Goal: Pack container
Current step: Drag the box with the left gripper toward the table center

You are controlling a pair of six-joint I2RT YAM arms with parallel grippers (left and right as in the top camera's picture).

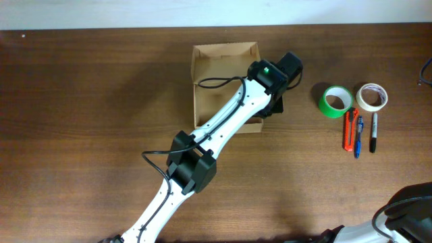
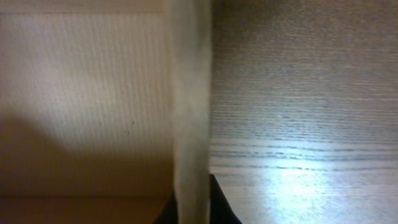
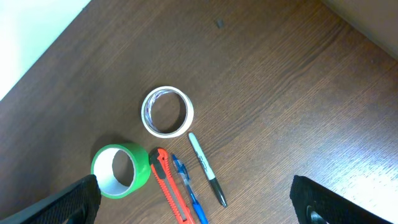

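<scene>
The container (image 1: 216, 64) is an open tan cardboard box at the middle back of the table. My left arm reaches across it, and the left gripper (image 2: 191, 214) is shut on the box's right-hand wall (image 2: 189, 93). In the left wrist view the cardboard edge runs straight up between the dark fingertips, with the box's inside on the left and the table on the right. My right gripper (image 3: 202, 208) hangs open high above the table's right side, holding nothing. Only part of that arm shows in the overhead view.
To the right of the box lie a green tape roll (image 1: 335, 100) (image 3: 120, 170) and a white tape roll (image 1: 372, 97) (image 3: 167, 111). Just in front of them are an orange box cutter (image 1: 349, 129), a blue pen (image 1: 358, 135) and a black marker (image 1: 373, 133).
</scene>
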